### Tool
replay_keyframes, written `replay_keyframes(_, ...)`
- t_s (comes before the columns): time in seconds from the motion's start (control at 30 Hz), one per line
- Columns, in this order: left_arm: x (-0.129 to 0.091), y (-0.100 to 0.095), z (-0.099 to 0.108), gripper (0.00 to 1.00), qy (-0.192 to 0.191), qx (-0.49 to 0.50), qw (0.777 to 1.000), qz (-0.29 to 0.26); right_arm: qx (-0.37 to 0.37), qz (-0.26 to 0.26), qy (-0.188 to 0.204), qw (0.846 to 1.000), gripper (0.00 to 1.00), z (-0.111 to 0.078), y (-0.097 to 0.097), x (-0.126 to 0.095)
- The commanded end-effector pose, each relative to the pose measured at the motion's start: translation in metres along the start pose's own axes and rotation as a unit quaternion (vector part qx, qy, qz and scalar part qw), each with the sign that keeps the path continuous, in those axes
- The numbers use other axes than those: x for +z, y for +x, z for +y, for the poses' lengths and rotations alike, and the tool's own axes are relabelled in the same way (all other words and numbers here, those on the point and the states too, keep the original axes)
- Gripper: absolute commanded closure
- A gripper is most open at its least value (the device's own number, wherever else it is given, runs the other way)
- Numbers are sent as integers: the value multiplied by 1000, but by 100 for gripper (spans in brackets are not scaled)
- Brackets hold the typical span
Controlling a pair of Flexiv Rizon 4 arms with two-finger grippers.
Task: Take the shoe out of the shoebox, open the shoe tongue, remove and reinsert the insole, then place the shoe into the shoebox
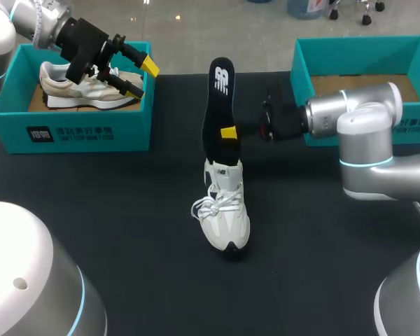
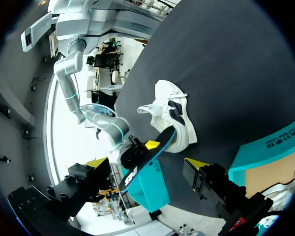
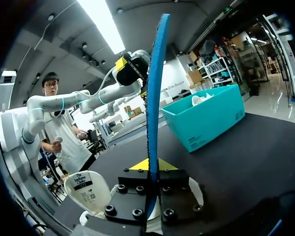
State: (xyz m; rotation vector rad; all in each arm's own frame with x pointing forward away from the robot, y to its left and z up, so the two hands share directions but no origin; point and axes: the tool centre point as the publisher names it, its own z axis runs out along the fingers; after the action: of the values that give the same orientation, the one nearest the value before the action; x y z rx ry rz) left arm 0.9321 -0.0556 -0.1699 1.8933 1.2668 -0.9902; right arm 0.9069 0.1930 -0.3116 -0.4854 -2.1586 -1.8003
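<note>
Item, shoe (image 1: 225, 210): white, laced, standing on its sole at the middle of the desk (image 1: 112, 231), outside both boxes, so I count the taking-out as done; item, insole (image 1: 218, 105): black, standing nearly upright, its lower end down in the shoe's mouth, the rest clear above it; the tongue's state I cannot make out; item, my right gripper (image 1: 229, 133): clamped on the insole about mid-length, one finger to each face, the insole edge-on between them in the right wrist view; item, my left gripper (image 1: 141, 77): fingers apart, holding nothing, above the left shoebox (image 1: 77, 133), which carries a second shoe (image 1: 84, 87); item, right shoebox (image 1: 315, 56): teal, open, no shoe visible inside; whether the insole is coming out or going back in I cannot tell; outstanding, in my judgement: seating the insole flat, then boxing the shoe.
</note>
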Motion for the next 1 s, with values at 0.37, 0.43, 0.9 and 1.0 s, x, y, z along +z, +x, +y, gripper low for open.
replay_keyframes(0.37,-1,0,0,0,1,0,1000,2,25,-1,12,1000,100,-22,6,4)
replay_keyframes(0.43,-1,0,0,0,1,0,1000,2,29,-1,15,999,100,-25,7,3)
replay_keyframes(0.9,-1,0,0,0,1,0,1000,2,73,7,35,997,100,-55,20,10)
replay_keyframes(1.0,-1,0,0,0,1,0,1000,2,78,7,40,996,100,-58,22,11)
